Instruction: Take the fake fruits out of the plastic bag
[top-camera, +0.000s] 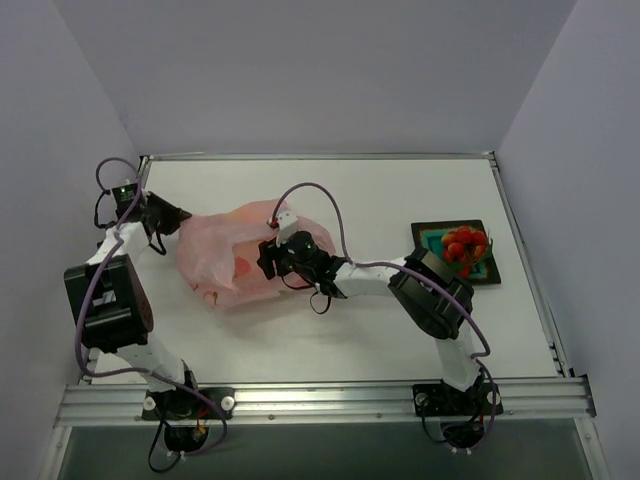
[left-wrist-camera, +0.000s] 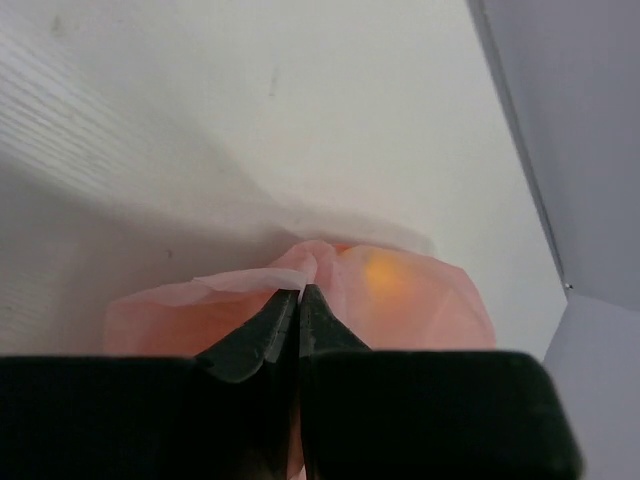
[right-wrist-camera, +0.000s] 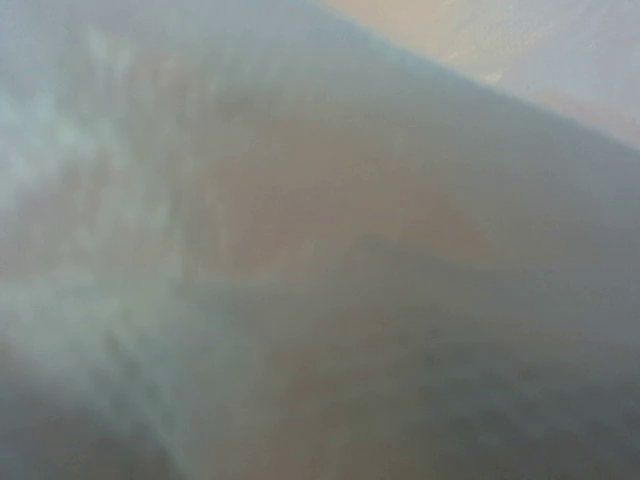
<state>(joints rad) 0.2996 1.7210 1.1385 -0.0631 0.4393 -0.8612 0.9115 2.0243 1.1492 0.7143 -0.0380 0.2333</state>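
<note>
left gripper (left-wrist-camera: 300, 292) pinched tight on plastic bag (top-camera: 222, 262) rim, left end | right gripper (top-camera: 275, 255) buried in bag mouth, finger gap unreadable through film | orange fruit (left-wrist-camera: 385, 268) inside, between them: you likely reach leftward

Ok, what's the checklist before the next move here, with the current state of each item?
1. Left hand shut on the plastic bag edge: ok.
2. Right hand reaching into the bag's mouth: ok, by the top view.
3. Right hand gripping a fruit: cannot tell; its wrist view is all blur.
4. Fruit left inside: ok, an orange fruit shows through the plastic.
5. Drop spot ready: ok, the tray holds the red berries, with some bare teal showing beside them.
</note>
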